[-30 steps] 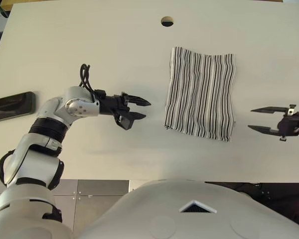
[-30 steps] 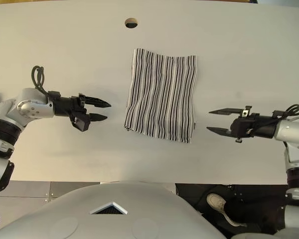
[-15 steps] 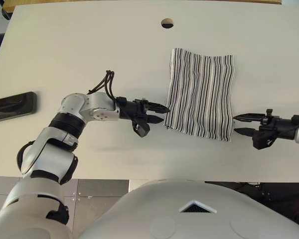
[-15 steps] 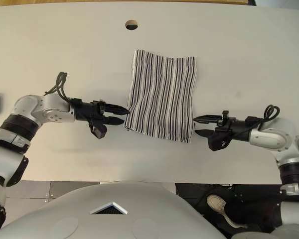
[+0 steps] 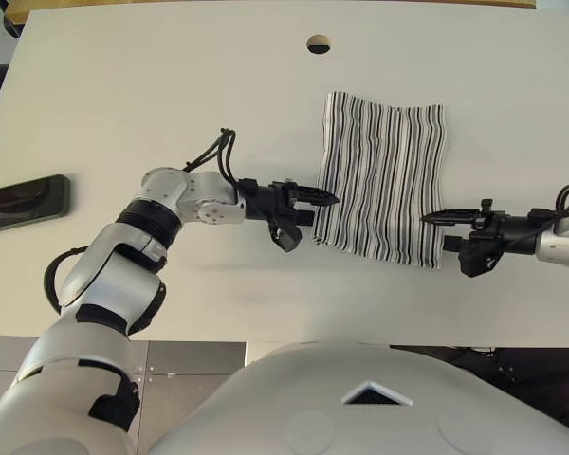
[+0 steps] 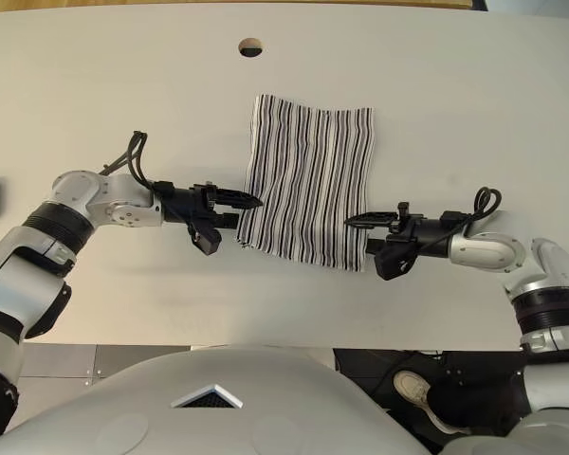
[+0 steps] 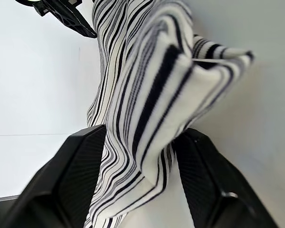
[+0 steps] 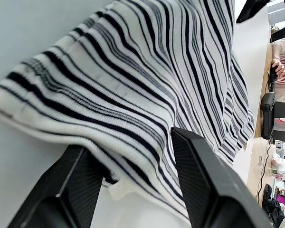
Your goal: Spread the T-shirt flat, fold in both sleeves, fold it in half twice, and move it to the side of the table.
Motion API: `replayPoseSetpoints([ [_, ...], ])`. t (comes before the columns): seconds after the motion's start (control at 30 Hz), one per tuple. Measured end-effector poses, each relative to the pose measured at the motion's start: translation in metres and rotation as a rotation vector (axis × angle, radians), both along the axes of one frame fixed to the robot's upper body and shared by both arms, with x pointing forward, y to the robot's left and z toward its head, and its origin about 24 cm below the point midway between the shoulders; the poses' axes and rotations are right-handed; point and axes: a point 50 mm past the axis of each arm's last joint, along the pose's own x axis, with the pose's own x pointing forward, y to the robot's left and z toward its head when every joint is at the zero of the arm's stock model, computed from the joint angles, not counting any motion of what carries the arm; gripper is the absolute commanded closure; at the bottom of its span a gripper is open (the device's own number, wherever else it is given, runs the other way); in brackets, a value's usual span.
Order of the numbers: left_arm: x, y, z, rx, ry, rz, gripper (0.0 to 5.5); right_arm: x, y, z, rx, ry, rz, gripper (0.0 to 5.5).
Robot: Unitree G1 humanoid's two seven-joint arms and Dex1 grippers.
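At the left edge of the white table (image 5: 171, 95) lies a flat black object (image 5: 24, 202), well apart from everything else. Further right the left arm stretches across the table, and the left gripper (image 5: 324, 209) sits at the near left corner of the T-shirt (image 5: 384, 185). Its jaws are apart, with the thick folded corner of the cloth lying between the two black fingers (image 7: 80, 185); the upper finger reaches over the shirt's left edge. The T-shirt is black-and-white striped, folded into a rough rectangle, and lies flat on the table right of the middle, its stripes running away from the robot. Beyond its far left corner there is a small round hole (image 5: 317, 44) in the tabletop. At the shirt's near right corner is the right gripper (image 5: 434, 229), pointing in toward the left one. Its jaws also stand apart, and the striped edge of the cloth passes between its fingers (image 8: 209, 190), bunched slightly there.
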Motion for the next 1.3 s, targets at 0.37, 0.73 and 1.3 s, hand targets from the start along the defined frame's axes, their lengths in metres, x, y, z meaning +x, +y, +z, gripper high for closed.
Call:
replayPoseSetpoints([
  [0.37, 0.007, -0.003, 0.002, 0.045, -0.014, -0.031, 4.78, 0.009, 0.002, -0.008, 0.007, 0.011, -0.024, 5.14],
  [0.73, 0.011, -0.004, 0.006, 0.045, -0.015, -0.029, 5.4, 0.01, 0.007, -0.009, 0.025, 0.036, -0.025, 5.31],
  [1.3, -0.056, 0.022, 0.035, 0.021, 1.034, 0.067, 5.4, -0.048, 0.028, 0.013, 0.408, 0.92, -0.209, 5.31],
])
